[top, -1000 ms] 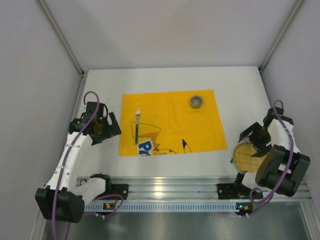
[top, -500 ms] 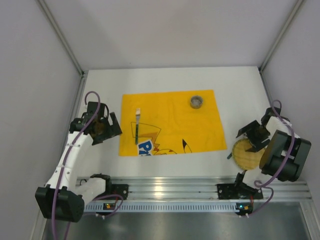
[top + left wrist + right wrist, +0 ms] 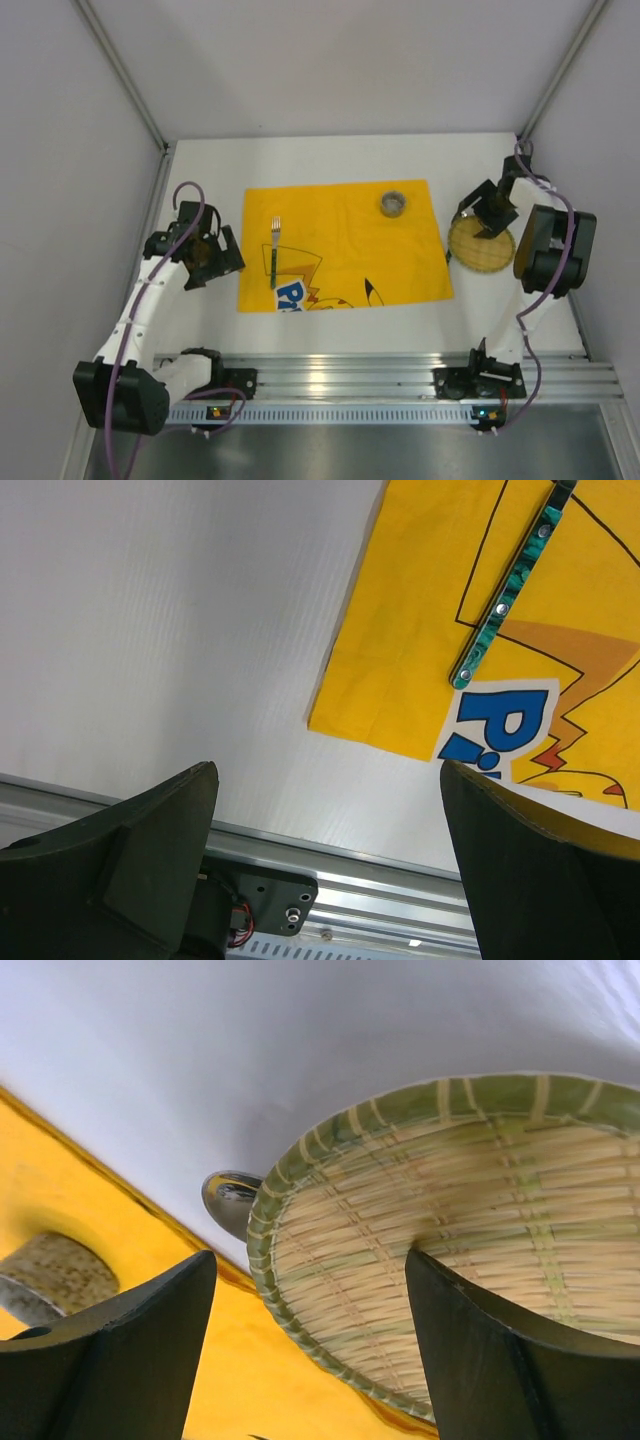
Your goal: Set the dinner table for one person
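"Tabletop first: where is it, and how would it handle?"

"It is the white slab under everything, with both arms bolted at its near edge. It looks stiff, flat and smooth, and I judge it fixed, so there is nowhere to take hold of it. Things should slide on it easily, so they want setting down gently."

"Next down?"

"The yellow cloth mat lies in the middle of it. It is soft and likely to wrinkle if dragged. Then there is the woven bamboo plate, at the mat's right edge. I'd guess it is light and fairly stiff, and its raised rim is the place to pinch."

"Do the right jaws have it?"

"They are spread wide above it. One finger hangs over the weave and the other sits out past the rim, toward the mat. I cannot tell whether either touches."

"The left jaws?"

"Those are spread too, with nothing between them, over bare white near the mat's near-left corner."

"Smaller things?"

"A fork lies on the mat's left part, tines away from the arms. A small cup stands near the mat's far right corner."

"Does any view show something the others don't?"

"The right wrist view shows a shiny spoon bowl peeping from under the plate's rim. I can't make it out from above. The left wrist view shows rivets in the fork's green handle."
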You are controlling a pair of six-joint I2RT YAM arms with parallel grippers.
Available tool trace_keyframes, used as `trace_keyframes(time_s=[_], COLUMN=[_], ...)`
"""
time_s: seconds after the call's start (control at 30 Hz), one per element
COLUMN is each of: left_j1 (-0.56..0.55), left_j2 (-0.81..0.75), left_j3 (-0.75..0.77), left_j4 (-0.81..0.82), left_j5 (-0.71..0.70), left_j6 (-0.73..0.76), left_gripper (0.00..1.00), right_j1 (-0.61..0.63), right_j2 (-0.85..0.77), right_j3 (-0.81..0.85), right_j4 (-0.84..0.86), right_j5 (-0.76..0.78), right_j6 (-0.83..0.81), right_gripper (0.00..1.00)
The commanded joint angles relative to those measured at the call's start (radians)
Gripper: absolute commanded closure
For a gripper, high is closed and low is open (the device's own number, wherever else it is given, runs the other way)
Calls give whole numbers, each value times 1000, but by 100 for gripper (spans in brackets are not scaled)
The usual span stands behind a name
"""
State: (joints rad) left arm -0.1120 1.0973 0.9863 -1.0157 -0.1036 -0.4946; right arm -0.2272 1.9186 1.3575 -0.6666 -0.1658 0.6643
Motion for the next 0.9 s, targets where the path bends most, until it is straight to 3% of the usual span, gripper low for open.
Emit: trace_keyframes(time_s=[0.0,0.23,0.6,0.87], left_j1=[-3,-3,-6,-14], left_j2=[9,13,7,-7], left_j3=[-8,-8,-6,-8], left_j4=[23,23,26,25], left_j5=[-21,-24,-11,-10], left_j6=[-2,-5,-2,-2], left_gripper=[2,2,3,3], right_j1=[31,-3,-291,-345], right_j2=[66,-61,-435,-418], right_j3=[145,200,-260,-491], right_j4=[30,3,-24,119], right_j5=[-26,-34,-172,-285], right_j6=[32,0,-109,-66], right_gripper=[23,22,21,21])
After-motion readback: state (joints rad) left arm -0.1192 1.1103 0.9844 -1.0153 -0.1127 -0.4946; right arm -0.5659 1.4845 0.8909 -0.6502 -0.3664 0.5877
